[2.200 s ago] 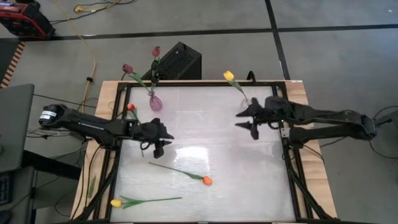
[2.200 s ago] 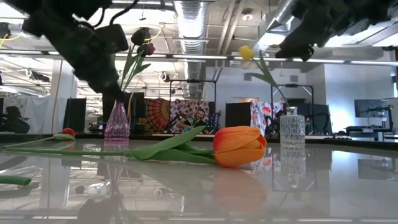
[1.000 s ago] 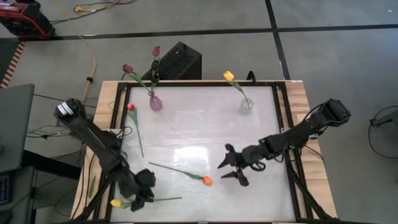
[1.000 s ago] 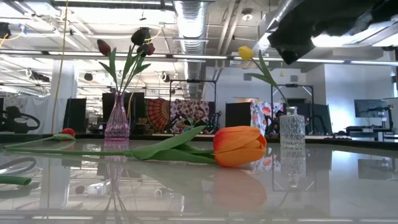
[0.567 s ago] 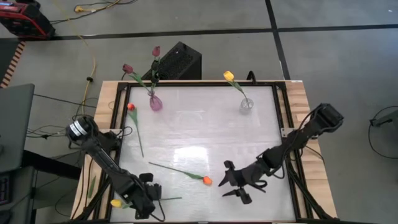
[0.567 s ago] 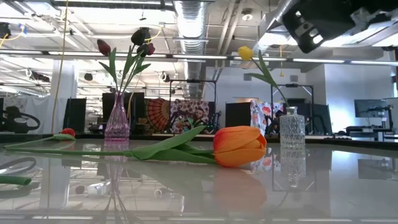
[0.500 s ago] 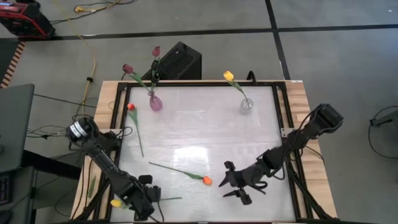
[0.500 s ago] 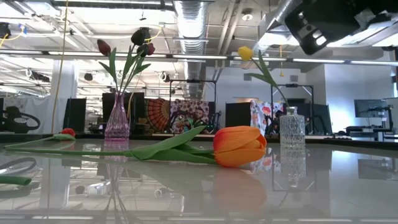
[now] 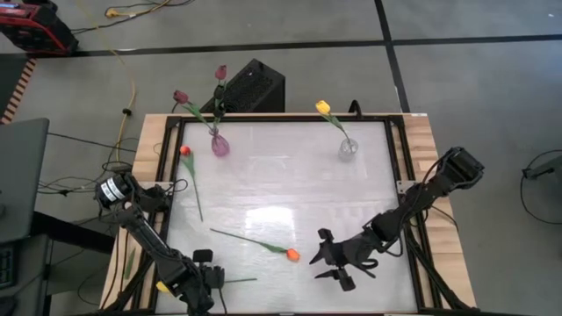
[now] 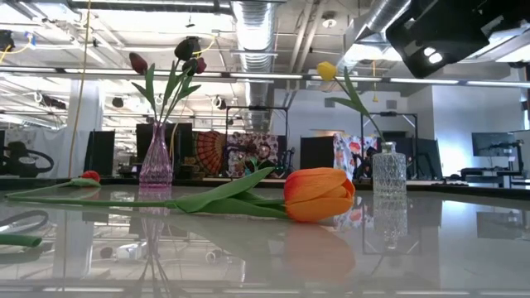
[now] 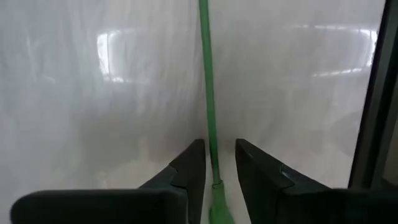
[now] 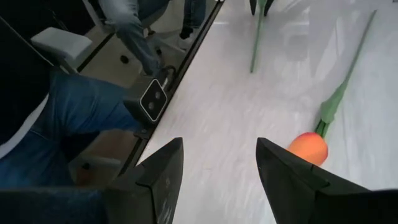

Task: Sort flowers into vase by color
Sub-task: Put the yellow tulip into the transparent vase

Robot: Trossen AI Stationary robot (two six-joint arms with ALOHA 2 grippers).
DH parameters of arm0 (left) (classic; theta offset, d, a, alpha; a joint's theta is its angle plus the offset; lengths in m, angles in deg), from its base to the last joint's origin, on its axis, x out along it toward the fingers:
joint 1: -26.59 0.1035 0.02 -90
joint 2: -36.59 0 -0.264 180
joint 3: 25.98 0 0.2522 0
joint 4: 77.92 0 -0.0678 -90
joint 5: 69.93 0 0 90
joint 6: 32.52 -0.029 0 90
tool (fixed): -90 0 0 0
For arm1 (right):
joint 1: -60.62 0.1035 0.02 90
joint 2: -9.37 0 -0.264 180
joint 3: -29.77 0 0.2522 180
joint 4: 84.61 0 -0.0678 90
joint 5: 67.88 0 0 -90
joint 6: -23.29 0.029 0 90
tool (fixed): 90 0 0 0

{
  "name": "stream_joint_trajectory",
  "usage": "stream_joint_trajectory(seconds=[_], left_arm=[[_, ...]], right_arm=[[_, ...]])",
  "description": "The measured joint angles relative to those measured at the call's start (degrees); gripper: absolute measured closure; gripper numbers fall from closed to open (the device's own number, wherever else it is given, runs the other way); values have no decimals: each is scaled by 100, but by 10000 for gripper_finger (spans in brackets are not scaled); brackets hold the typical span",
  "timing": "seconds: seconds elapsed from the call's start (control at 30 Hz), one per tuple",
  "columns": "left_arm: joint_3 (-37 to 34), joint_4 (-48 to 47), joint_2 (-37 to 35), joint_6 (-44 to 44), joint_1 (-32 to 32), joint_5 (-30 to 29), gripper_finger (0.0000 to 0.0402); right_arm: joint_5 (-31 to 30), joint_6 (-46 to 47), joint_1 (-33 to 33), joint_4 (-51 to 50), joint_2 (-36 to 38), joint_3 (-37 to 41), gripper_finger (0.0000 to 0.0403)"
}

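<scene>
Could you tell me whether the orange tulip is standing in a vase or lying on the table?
Lying flat: the orange tulip rests on the table, apart from both vases.

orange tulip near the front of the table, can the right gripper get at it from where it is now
Probably yes. The right gripper hangs open just beside the orange tulip, which lies flat on the table with nothing between them; the head sits off-centre of its fingers.

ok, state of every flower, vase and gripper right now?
left gripper: open, fingers straddling yellow tulip's stem
right gripper: open, beside orange tulip
orange tulip: lying on table
red tulip: lying on table
purple vase: upright, two maroon tulips and one black
clear vase: upright, one yellow tulip
</scene>
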Motion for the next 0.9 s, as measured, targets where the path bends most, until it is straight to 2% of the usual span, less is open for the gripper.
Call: stream_joint_trajectory(seconds=[0.23, 0.43, 0.47, 0.53, 0.63, 0.73, 0.9], left_arm=[[-11, -26, 16, -6, 0, -66, 392], [28, -379, -162, 19, 184, -333, 400], [34, -508, -231, -6, 245, -563, 401], [58, -764, -432, -80, 471, -1051, 401], [185, -600, -865, -187, 842, -1588, 401], [177, -424, -1222, -448, 1270, -1557, 401], [199, 457, -1736, -859, 2029, -1462, 401]], right_arm=[[0, 266, 46, -27, -4, 0, 176], [7, 279, 190, -52, -4, 0, 176], [9, 279, 208, -55, -4, 0, 176], [11, 279, 240, -56, -4, 0, 176], [14, 277, 301, -156, -4, -84, 176], [11, 208, 348, -415, -4, -255, 176], [-62, -272, 418, -1386, -4, -633, 176]])
